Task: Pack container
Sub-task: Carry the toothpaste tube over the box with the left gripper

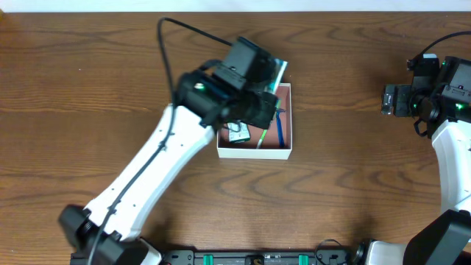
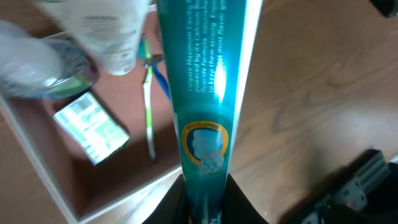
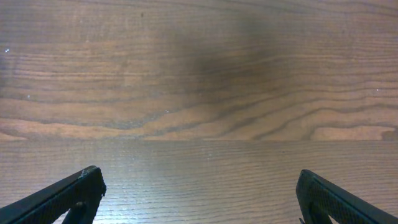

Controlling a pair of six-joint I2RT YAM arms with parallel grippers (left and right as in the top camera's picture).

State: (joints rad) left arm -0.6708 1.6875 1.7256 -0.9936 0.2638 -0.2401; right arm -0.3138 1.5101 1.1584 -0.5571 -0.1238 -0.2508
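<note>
The container (image 1: 254, 153) is a square white-walled box with a pink-brown inside, at the table's middle; it also shows in the left wrist view (image 2: 37, 155). My left gripper (image 2: 204, 202) is shut on a teal toothpaste box (image 2: 208, 74) and holds it above the container's far right edge; its tip shows in the overhead view (image 1: 280, 71). Inside lie a green toothbrush (image 2: 148, 106), a blue razor (image 2: 160, 78), a small green-and-white packet (image 2: 91, 127) and a white tube (image 2: 102, 31). My right gripper (image 3: 199, 193) is open and empty over bare wood at the far right.
The left arm (image 1: 147, 169) crosses the table from the front left and hides much of the container from above. The right arm (image 1: 441, 110) stands at the right edge. A clear round lid or bottle (image 2: 31, 62) shows blurred at the container's far left.
</note>
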